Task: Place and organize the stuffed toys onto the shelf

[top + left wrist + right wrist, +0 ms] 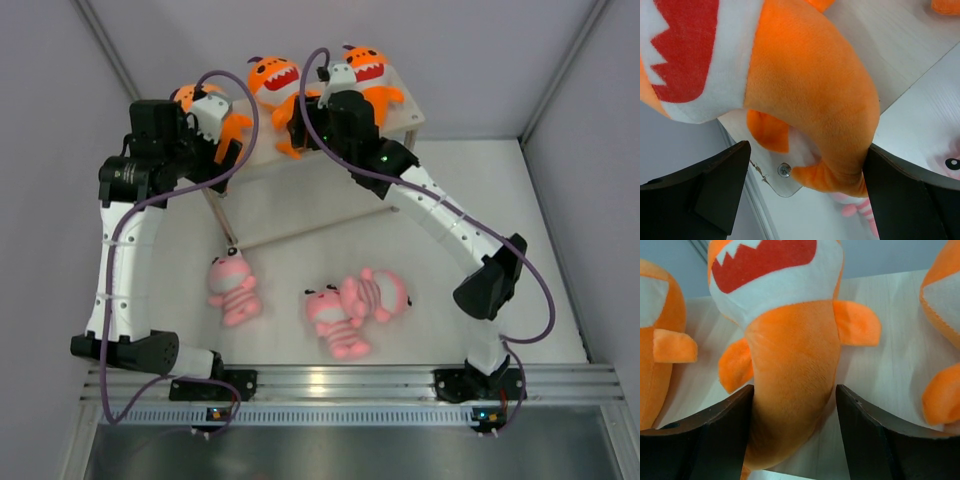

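The white table carries at its far side the two-tier light wooden shelf. On its top board lie three orange plush sharks with white bellies, heads away from the arms and tails toward them.

The left orange shark lies at the left corner of the board. The left claw stands wide around its tail; one finger touches the plush and the other is apart, so I judge this claw released. The right claw stands part open around the tail of the middle orange shark. The right orange shark lies free beside it.

The work left, I think, is on the table, on the near side of both claws and lower, between the two arm bases. The first pink striped round-headed plush creature lies alone, nearer the left arm, its long axis about far-to-near with the head toward the shelf. The second pink creature and the third pink creature touch each other and lie nearer the right arm; the third lies more across. Each claw would so have to draw back toward its own base.
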Tool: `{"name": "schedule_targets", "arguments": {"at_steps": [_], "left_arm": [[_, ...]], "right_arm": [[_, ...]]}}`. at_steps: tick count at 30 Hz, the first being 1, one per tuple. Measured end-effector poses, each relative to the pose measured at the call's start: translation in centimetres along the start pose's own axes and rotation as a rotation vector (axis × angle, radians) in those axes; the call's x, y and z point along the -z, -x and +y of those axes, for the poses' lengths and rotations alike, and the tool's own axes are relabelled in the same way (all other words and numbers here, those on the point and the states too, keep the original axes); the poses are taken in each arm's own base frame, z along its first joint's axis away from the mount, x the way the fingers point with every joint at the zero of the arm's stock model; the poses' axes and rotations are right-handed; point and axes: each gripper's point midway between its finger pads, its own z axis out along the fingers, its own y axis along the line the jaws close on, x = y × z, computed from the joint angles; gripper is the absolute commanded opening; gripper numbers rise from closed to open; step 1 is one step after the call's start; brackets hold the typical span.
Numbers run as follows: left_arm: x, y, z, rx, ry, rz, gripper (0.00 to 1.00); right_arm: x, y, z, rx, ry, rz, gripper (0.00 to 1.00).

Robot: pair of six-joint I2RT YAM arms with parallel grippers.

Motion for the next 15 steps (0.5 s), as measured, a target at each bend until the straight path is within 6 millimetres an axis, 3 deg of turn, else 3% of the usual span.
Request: {"name": "schedule_targets", "arguments": {"at_steps": [5,9,12,15], "left_arm": [[0.0,0.4,0.1,-0.011,0.004,-0.015,0.99],[0.3,0.6,-0.1,-0.012,-0.005,-0.029,0.99],[1.3,1.1,-0.4,-0.016,-0.017,-0.06,0.99],[3.1,1.7,-0.4,-0.021,-0.001,-0.102,0.99]], "right_arm": [[0.1,-0.3,-0.2,0.0,-0.002,0.002,0.71],[1.3,0.6,-0.4,0.014,0.0,-0.003,0.76],[4.1,2.7,-0.5,0.033,0.003,-0.031,0.76],[8.7,5.7,-1.0,0.051,-0.035,-0.093,0.79]]}}
